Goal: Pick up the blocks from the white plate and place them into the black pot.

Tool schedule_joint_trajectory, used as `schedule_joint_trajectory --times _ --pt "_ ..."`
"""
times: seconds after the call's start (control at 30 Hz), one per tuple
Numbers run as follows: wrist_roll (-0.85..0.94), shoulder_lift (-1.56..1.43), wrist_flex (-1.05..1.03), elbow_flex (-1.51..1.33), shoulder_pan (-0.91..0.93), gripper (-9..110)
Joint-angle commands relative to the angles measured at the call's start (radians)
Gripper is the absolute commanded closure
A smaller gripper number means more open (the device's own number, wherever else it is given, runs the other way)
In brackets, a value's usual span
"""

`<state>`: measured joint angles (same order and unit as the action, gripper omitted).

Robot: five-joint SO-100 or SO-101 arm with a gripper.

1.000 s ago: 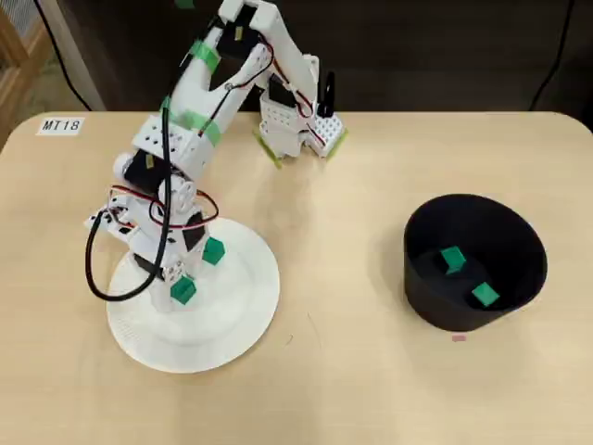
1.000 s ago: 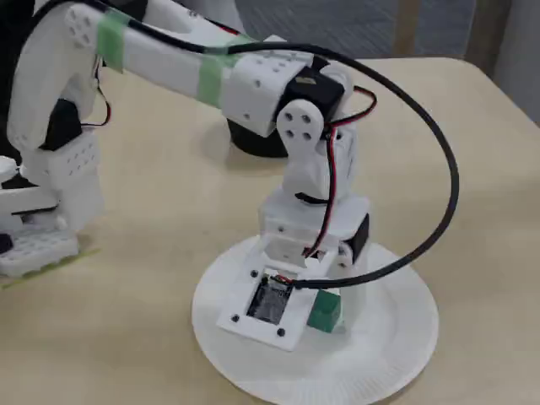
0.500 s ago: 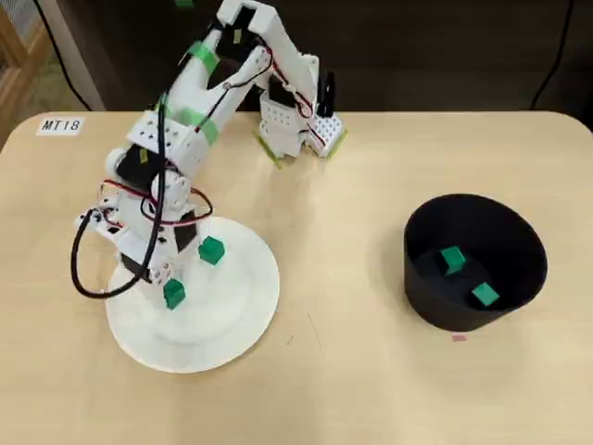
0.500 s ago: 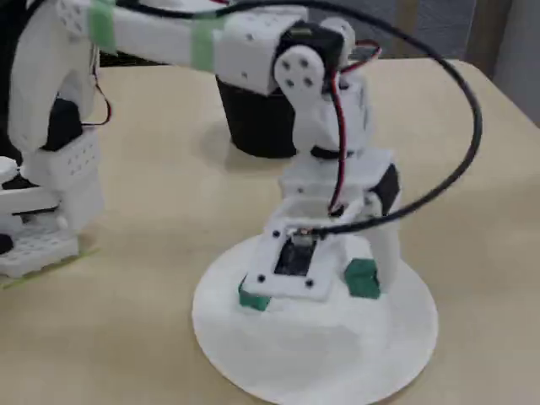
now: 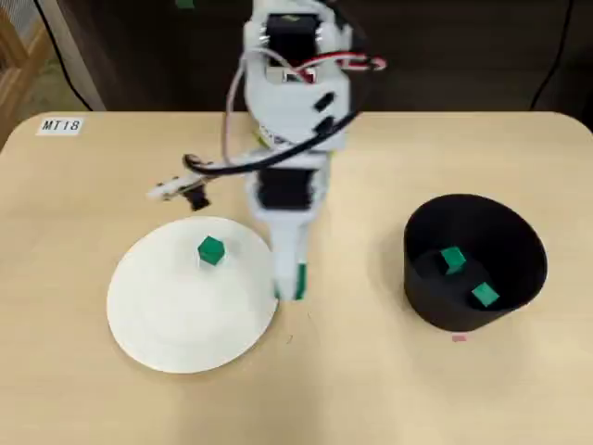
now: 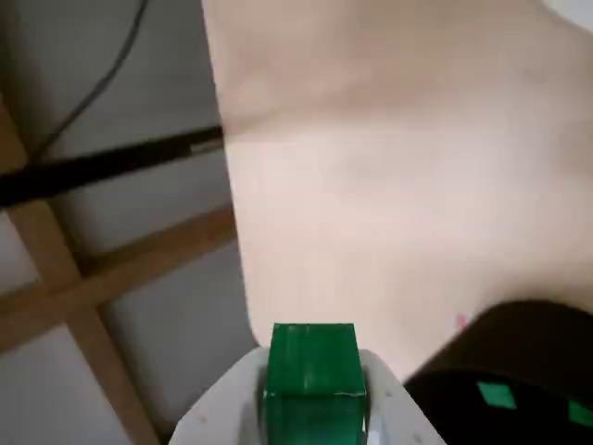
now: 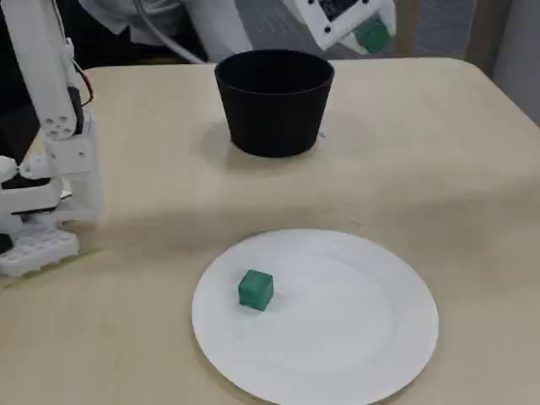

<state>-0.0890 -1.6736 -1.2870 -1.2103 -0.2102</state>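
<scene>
My gripper (image 5: 296,283) is shut on a green block (image 5: 300,279) and holds it in the air beside the right rim of the white plate (image 5: 185,320). One green block (image 5: 210,249) lies on the plate. The black pot (image 5: 505,243) stands to the right with two green blocks (image 5: 452,260) inside. In the wrist view the held block (image 6: 313,375) sits between the jaws, with the pot (image 6: 519,345) at lower right. In the fixed view the gripper (image 7: 372,36) hangs high right of the pot (image 7: 274,110), and the plate (image 7: 346,325) carries one block (image 7: 255,288).
The arm's white base (image 7: 46,194) stands at the table's left in the fixed view. A label reading MT18 (image 5: 61,125) lies at the far left corner. Cables and a small black part (image 5: 190,185) hang off the arm above the plate. Bare wood lies between plate and pot.
</scene>
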Motion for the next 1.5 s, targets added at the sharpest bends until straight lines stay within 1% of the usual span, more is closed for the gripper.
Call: schedule_joint_trajectory --times 0.0,0.1,0.17,0.3,0.4,0.57,0.77,0.8,0.9,0.93,1.0,1.07,1.1,1.2,1.23,1.33,1.4,1.47 --pt "0.006 -0.055 -0.058 0.035 -0.155 104" --pt "0.038 -0.06 -0.063 -0.02 -0.27 104" --pt "0.049 -0.067 -0.031 -0.081 -0.328 104" --pt "0.032 -0.137 0.107 -0.273 -0.408 104" --pt "0.014 -0.196 0.241 -0.44 -0.439 104" --pt "0.023 -0.192 0.434 -0.612 -0.46 104" --pt "0.051 -0.156 0.46 -0.63 -0.454 104" --pt "0.052 -0.16 0.456 -0.63 -0.453 103" --pt "0.086 -0.167 0.436 -0.63 -0.456 79" --pt "0.087 -0.169 0.434 -0.63 -0.457 75" --pt "0.091 -0.17 0.433 -0.63 -0.457 73" --pt "0.086 -0.178 0.43 -0.63 -0.453 75" --pt "0.086 -0.183 0.428 -0.63 -0.449 78" --pt "0.083 -0.198 0.419 -0.621 -0.426 100" --pt "0.089 -0.209 0.411 -0.62 -0.411 104" --pt "0.123 -0.284 0.339 -0.62 -0.299 104" --pt "0.153 -0.35 0.27 -0.624 -0.16 104" --pt "0.184 -0.416 0.21 -0.64 0.018 104"
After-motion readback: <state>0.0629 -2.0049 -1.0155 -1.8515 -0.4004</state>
